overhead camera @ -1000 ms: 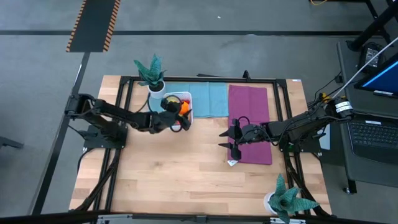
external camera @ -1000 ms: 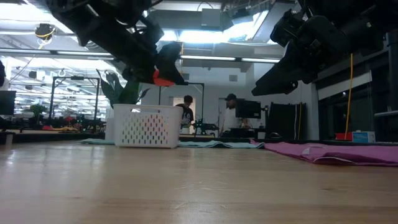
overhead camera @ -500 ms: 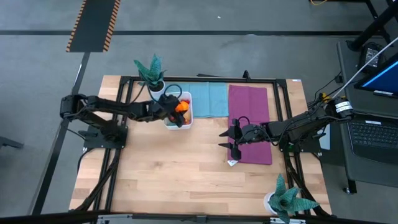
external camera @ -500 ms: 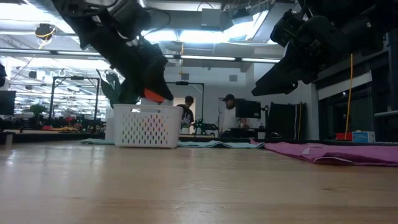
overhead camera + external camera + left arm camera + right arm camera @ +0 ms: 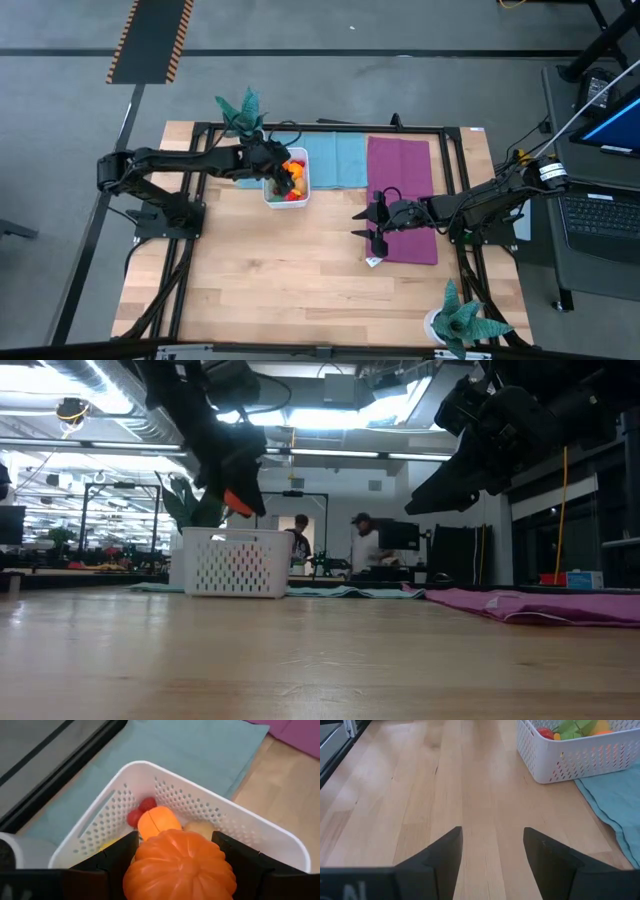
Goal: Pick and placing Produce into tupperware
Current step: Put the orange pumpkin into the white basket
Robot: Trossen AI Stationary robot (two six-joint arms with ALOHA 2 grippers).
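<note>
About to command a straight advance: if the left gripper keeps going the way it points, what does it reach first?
The left gripper, holding the orange pumpkin, points into the white basket; it would likely meet the produce inside first.

One white tupperware (image 5: 297,178), two potted plants (image 5: 244,118) (image 5: 461,320), two cloths: teal (image 5: 335,158), purple (image 5: 402,196). Two grippers: left (image 5: 280,172), right (image 5: 372,227). Produce in the tupperware too piled to count; one orange pumpkin (image 5: 179,867) held, two people (image 5: 366,548) behind.

No readable text, label, brand or number on anything.

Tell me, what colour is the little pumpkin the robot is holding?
Orange pumpkin; the left wrist view shows it best.
</note>
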